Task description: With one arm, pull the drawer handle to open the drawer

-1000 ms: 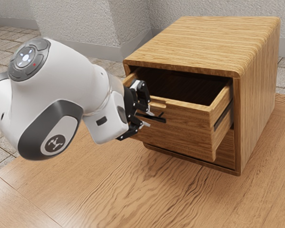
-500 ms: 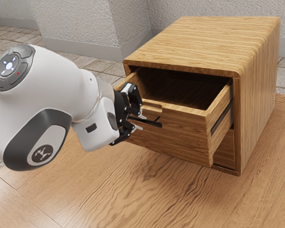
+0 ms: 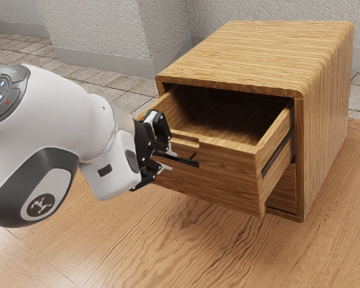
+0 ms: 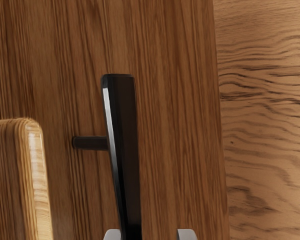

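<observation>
At the cabinet's (image 3: 270, 54) front, toward the exterior view's left, the drawer (image 3: 228, 165) stands pulled well out of its opening, its inner floor and side walls in plain sight and a dark slide rail (image 3: 277, 157) showing along its side where it meets the cabinet wall. The cabinet sits on a wood-grain surface (image 3: 198, 246), with a grey wall and tiled floor behind it. The white arm (image 3: 54, 144) comes in from the exterior view's left, and its black gripper (image 3: 162, 157) is set at the drawer's front panel, one finger above and one below the thin black handle (image 3: 183, 161). The claw looks released, not clenched: in the wrist view the two pale fingertips (image 4: 112, 234) sit well apart, the handle (image 4: 122, 160) lying against one of them with a clear gap to the other. That view also shows the handle as a dark bar held off the drawer front (image 4: 175, 100) by a short black post (image 4: 90, 143). A rounded, layered wooden edge (image 4: 20, 175) stands just beside the post, and the wood-grain surface (image 4: 265, 125) lies beyond the drawer front's far edge.
</observation>
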Action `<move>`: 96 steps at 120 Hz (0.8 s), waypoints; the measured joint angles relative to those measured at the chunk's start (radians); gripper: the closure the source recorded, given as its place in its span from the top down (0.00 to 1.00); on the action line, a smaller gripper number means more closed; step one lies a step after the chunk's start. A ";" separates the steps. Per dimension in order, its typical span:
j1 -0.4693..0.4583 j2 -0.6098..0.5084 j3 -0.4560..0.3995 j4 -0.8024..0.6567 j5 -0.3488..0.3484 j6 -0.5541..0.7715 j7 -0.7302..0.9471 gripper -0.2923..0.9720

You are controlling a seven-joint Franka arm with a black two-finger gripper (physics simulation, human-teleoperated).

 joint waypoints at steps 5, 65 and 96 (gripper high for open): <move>0.000 -0.004 0.000 -0.004 -0.002 -0.002 0.000 0.27; 0.007 -0.005 -0.034 -0.003 -0.034 -0.016 0.000 0.28; 0.008 -0.029 -0.035 -0.015 -0.036 -0.018 0.001 0.27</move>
